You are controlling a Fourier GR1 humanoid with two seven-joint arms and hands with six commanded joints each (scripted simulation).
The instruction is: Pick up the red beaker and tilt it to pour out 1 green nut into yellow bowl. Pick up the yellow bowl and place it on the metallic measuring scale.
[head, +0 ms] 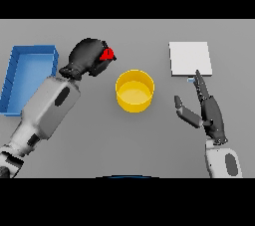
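Most of the red beaker is hidden inside the left hand; only a small red patch shows at the hand's right side, so its shape, its long axis and which way its mouth points cannot be made out. No green nut can be seen. The left hand's dark fingers are curled tightly round the beaker, holding it above the table, toward the far edge and left of centre, just up and left of the yellow bowl.

The bowl stands upright near the middle of the table, its open mouth facing up. Nothing can be made out inside it.

The scale is a pale square plate lying flat near the far right of the table.

The right hand sits near the right edge, fingers straight and spread, thumb out to the left, holding nothing. Its longest fingertip reaches the scale's near edge.

A blue tray lies along the left edge, partly covered by the left arm.
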